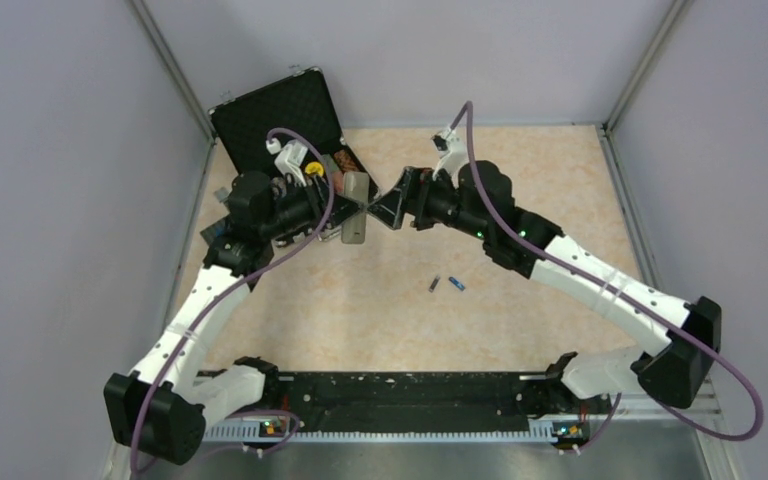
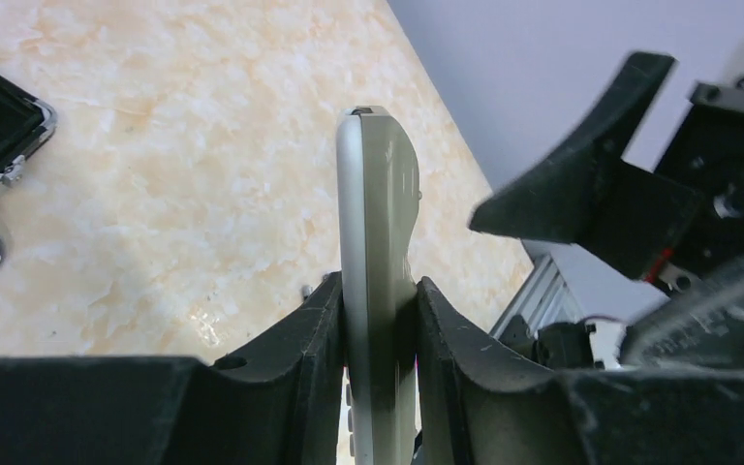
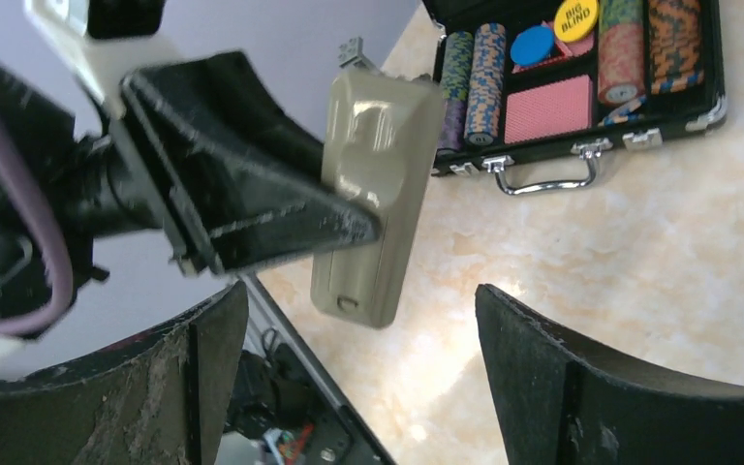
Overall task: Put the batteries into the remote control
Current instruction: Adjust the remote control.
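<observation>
Greyish-backed remote control (image 3: 373,194): held off the surface (image 1: 360,325) — light, stiff, slick plastic.
Left claw (image 2: 378,300): clamped across its front and back.
Right claw (image 1: 388,205): fingers apart, at its 3 o'clock, not touching.
Batteries (image 1: 434,286): on surface, 5 o'clock of remote — tiny, likely to roll; pinch mid-length.

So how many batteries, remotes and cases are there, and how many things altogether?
Batteries: 2 (dark grey battery, blue battery)
Remote control: 1
Black case: 1
Total: 4
</observation>
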`<state>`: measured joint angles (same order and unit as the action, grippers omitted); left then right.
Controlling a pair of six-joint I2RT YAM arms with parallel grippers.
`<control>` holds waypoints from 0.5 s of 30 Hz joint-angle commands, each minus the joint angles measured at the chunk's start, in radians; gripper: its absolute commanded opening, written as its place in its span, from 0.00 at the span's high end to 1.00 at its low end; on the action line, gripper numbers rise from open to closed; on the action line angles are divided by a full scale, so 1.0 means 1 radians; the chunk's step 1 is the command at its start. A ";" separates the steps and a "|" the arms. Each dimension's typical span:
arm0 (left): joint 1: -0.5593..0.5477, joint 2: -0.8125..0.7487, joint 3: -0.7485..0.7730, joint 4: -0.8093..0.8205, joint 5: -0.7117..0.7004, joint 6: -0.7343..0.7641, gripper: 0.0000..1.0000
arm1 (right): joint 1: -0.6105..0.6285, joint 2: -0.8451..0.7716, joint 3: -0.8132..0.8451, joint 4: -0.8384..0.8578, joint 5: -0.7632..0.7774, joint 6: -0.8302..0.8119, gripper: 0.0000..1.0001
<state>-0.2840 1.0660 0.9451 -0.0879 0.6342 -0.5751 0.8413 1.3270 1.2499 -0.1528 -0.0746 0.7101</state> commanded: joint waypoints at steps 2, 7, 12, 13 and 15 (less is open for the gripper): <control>-0.001 -0.044 -0.023 0.166 -0.144 -0.173 1.00 | 0.036 -0.052 -0.006 0.054 -0.062 -0.280 0.14; -0.018 -0.048 -0.035 0.186 -0.230 -0.204 1.00 | 0.128 0.080 0.149 -0.099 0.062 -0.352 0.13; -0.021 -0.055 -0.041 0.192 -0.267 -0.213 1.00 | 0.150 0.163 0.201 -0.125 0.184 -0.251 0.13; -0.021 -0.057 -0.043 0.192 -0.271 -0.216 1.00 | 0.150 0.174 0.206 -0.125 0.203 -0.238 0.13; -0.021 -0.064 -0.051 0.203 -0.275 -0.222 1.00 | 0.150 0.195 0.218 -0.127 0.219 -0.234 0.13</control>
<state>-0.3012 1.0420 0.9073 0.0242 0.4000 -0.7696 0.9863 1.4918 1.4033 -0.2584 0.0463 0.4484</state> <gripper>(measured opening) 0.338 0.871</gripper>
